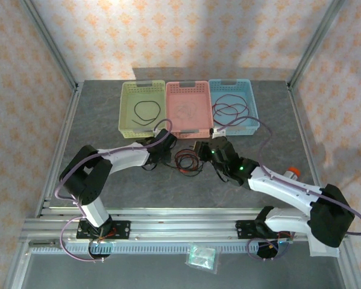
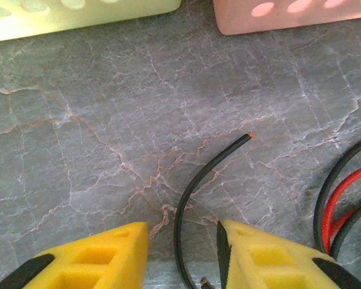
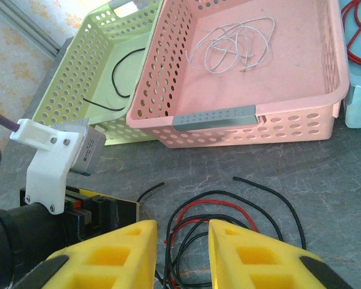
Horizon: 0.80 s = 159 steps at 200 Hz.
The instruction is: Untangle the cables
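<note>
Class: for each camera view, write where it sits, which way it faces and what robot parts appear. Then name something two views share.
Top external: above and behind, looking down on the table; both arms show.
Left wrist: faces down at a black cable between the fingers of the left gripper.
Right wrist: faces the pink basket and green basket over the right gripper.
Shared: both wrist views catch those baskets.

Grey marbled tabletop (image 1: 96,111); patterned peach wallpaper (image 1: 186,36); aluminium frame posts (image 1: 52,42).

No lettering, label, brand or number can be read on the baskets (image 3: 240,129), table (image 2: 108,150) or cables (image 1: 189,161).
</note>
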Each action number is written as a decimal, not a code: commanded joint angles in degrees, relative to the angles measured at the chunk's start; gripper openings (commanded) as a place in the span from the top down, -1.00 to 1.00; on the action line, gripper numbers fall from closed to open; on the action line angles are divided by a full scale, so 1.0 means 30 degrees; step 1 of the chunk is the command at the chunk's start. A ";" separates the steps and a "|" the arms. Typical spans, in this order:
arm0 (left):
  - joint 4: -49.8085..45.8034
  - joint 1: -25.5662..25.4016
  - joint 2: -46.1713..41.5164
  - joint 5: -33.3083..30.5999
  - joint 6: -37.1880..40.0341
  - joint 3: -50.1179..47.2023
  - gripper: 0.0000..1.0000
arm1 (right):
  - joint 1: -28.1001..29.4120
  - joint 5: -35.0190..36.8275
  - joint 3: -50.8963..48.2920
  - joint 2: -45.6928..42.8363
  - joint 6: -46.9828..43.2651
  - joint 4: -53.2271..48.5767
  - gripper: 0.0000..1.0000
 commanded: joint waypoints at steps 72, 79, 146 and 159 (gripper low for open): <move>0.0766 0.0531 0.0457 0.0243 0.0745 -0.0238 0.31 | -0.0003 0.0204 0.0110 -0.0182 -0.0425 0.0184 0.44; 0.0997 0.0527 0.0427 0.0221 0.0744 -0.0355 0.31 | -0.0003 0.0200 0.0125 -0.0174 -0.0433 0.0183 0.44; 0.2936 0.0527 0.0149 -0.0284 0.0749 -0.1698 0.33 | 0.0011 0.0229 0.0308 0.0004 -0.0571 0.0045 0.45; 0.3246 0.0527 0.0149 -0.0226 0.0748 -0.1975 0.34 | 0.0010 0.0215 0.0352 0.0034 -0.0563 0.0031 0.45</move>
